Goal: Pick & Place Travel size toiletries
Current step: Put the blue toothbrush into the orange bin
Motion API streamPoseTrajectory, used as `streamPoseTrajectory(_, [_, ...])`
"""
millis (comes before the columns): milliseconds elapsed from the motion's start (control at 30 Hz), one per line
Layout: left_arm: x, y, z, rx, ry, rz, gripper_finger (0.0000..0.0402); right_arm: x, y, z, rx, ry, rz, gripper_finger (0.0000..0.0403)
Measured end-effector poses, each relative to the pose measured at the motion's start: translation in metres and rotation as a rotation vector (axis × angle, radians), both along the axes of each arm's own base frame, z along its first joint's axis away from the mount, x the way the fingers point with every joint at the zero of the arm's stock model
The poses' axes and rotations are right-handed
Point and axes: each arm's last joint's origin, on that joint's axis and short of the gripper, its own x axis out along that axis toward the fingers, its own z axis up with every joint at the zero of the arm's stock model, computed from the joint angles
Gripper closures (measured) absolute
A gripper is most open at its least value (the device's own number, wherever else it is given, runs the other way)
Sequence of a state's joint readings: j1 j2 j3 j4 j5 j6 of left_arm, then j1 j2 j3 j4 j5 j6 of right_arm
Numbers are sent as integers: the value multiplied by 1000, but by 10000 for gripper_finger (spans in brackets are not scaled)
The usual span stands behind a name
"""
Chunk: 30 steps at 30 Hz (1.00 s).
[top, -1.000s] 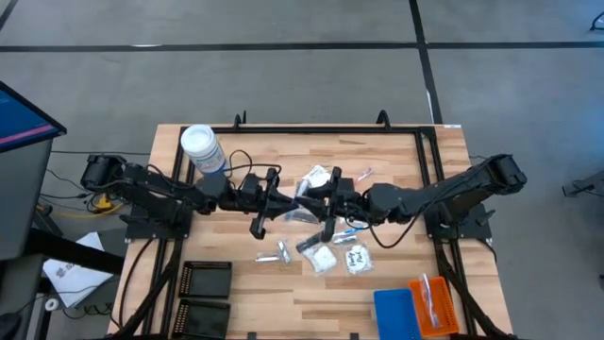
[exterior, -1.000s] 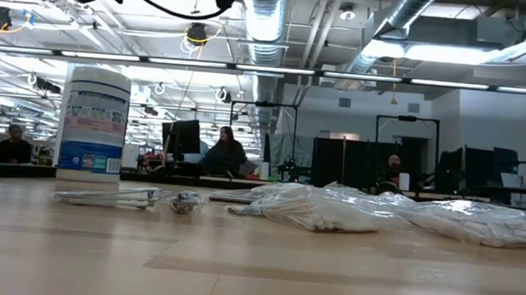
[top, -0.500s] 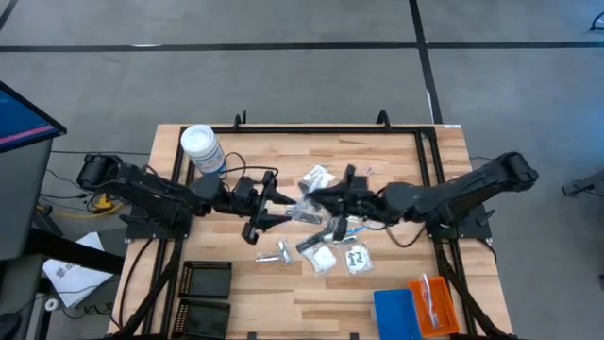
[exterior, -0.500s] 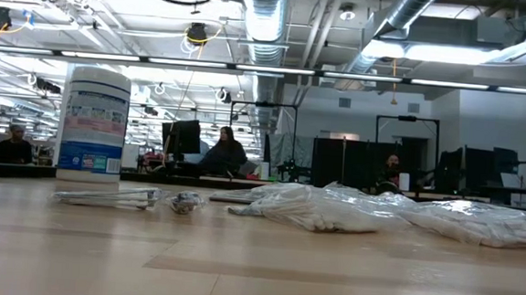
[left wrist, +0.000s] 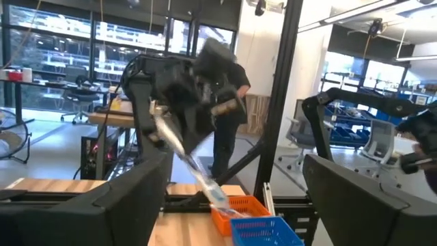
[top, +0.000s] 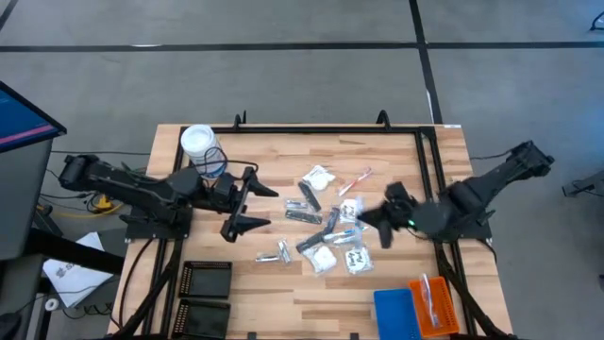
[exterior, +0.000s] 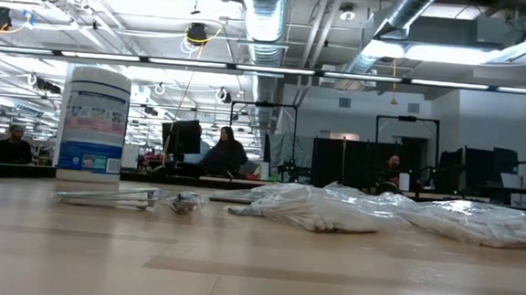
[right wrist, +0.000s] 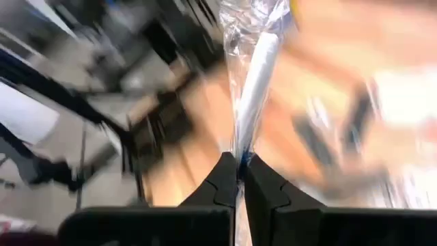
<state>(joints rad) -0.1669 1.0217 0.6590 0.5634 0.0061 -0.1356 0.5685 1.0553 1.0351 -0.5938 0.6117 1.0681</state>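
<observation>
The travel size toiletries (top: 321, 222) lie loose at the table's middle: white sachets (top: 323, 257), dark sticks (top: 307, 195), a red-pink toothbrush (top: 357, 178) and silvery pieces (top: 274, 253). My right gripper (top: 370, 222) hovers just right of this pile, shut on a clear-wrapped toothbrush (left wrist: 194, 169). My left gripper (top: 264, 208) stands open left of the pile with nothing between its fingers. The low view shows the sachets (exterior: 332, 211) and silvery pieces (exterior: 123, 197) resting flat on the wood, and neither gripper. My right gripper pinches one end of the toothbrush's clear wrapper (right wrist: 239, 156) between its two fingertips (right wrist: 224, 179). The toothbrush reaches straight out past the fingers, along them. In the left wrist view it hangs slanting below the gripper, its bluish end (left wrist: 218, 195) lowest, clear of the table.
A white-lidded round jar (top: 200, 148) stands at the far left, just behind my left arm. Two black trays (top: 203, 283) sit at the near left. A blue tray (top: 394, 312) and an orange tray (top: 434, 304) sit at the near right. People sit beyond the table (exterior: 226, 153).
Both grippers met over the pile a second ago and have drawn apart. My left gripper has opened and pulled back toward the table's left edge. My right gripper has pulled back toward the right edge, carrying the wrapped toothbrush clear of the pile.
</observation>
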Motion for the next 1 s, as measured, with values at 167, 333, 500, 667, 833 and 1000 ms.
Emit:
streamPoseTrajectory(167, [2,0,-3,0,19,1,78,-38,22,-23,185,215,-86,402])
streamPoseTrajectory(333, [9,-1,-10,-3,56,25,87,-60,60,-47,308,408,-158,403])
streamPoseTrajectory(500, [14,0,-14,-7,69,62,89,-76,97,-52,310,726,-299,403])
streamPoseTrajectory(667, [13,1,-10,14,25,74,88,-63,128,-48,277,828,-334,403])
streamPoseTrajectory(833, [13,1,-10,41,14,81,88,-55,143,-68,231,1099,-429,403])
streamPoseTrajectory(1000, [13,1,-9,66,5,81,88,-57,151,-74,267,1157,-412,403])
